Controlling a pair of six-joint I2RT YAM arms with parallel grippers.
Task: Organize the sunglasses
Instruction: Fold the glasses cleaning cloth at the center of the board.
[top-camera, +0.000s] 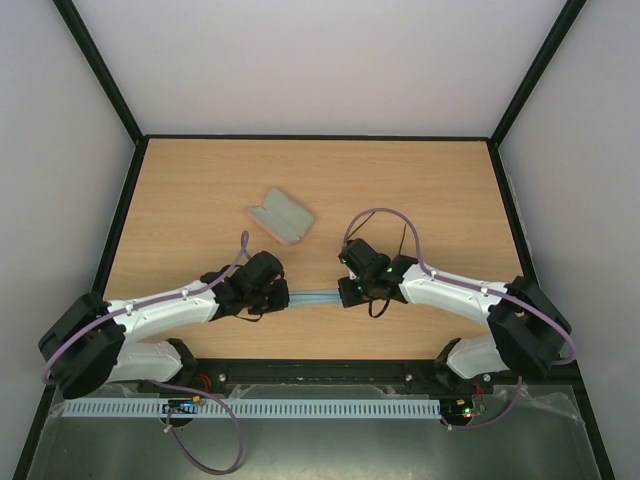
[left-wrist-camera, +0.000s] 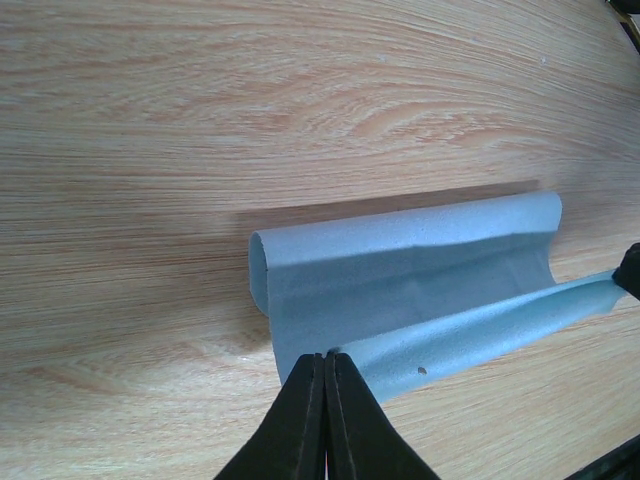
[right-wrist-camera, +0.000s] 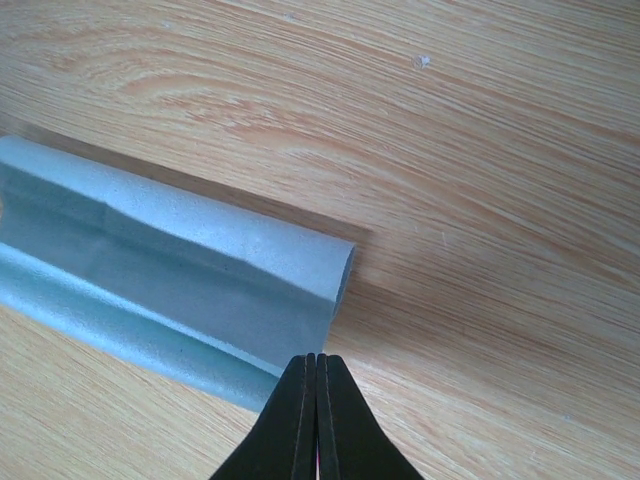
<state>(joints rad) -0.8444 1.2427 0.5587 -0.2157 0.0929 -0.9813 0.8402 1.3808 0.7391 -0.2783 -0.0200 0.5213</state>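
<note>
you can't see the sunglasses in any view. the light blue cloth (left-wrist-camera: 400, 265) is folded over on itself, and whether the pair lies hidden inside that fold cannot be told.

I see a light blue cloth (top-camera: 315, 296) lying as a narrow strip across the near part of the wooden worktop (top-camera: 430, 180). In the left wrist view the cloth (left-wrist-camera: 400, 265) is doubled over lengthwise, with a soft rounded fold along its far edge and its near layer raised off the wood. Farther back, well apart from it, a pinkish-grey case (top-camera: 281, 215) lies at a slant. It looks open to me, though I can't be sure.
</note>
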